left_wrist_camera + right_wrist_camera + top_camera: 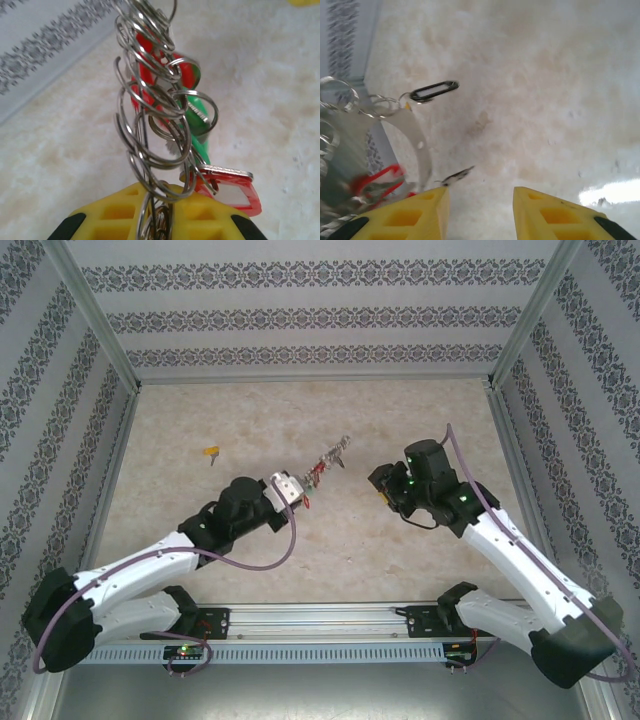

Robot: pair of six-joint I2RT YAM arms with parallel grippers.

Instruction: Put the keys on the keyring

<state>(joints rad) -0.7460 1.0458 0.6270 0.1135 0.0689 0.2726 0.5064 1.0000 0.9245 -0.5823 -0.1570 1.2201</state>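
Observation:
My left gripper [302,483] is shut on the keyring [326,462] and holds it out over the table toward the right arm. In the left wrist view the yellow fingers [115,215] pinch the thin wire of the keyring [145,165], which is threaded with several small tag rings. Red tags [235,187] and green tags [197,112] with silver keys hang from it. My right gripper [384,490] stands open to the right of the bundle, its fingers [547,212] empty. A black tag [435,90] hangs at the bundle's end. A yellow-tagged key [211,452] lies alone on the table.
The marble-patterned table [400,560] is fenced by patterned walls [300,320] on three sides. The lone yellow-tagged key lies well left of both grippers. Bare table stretches under the right gripper [480,200] and toward the near edge.

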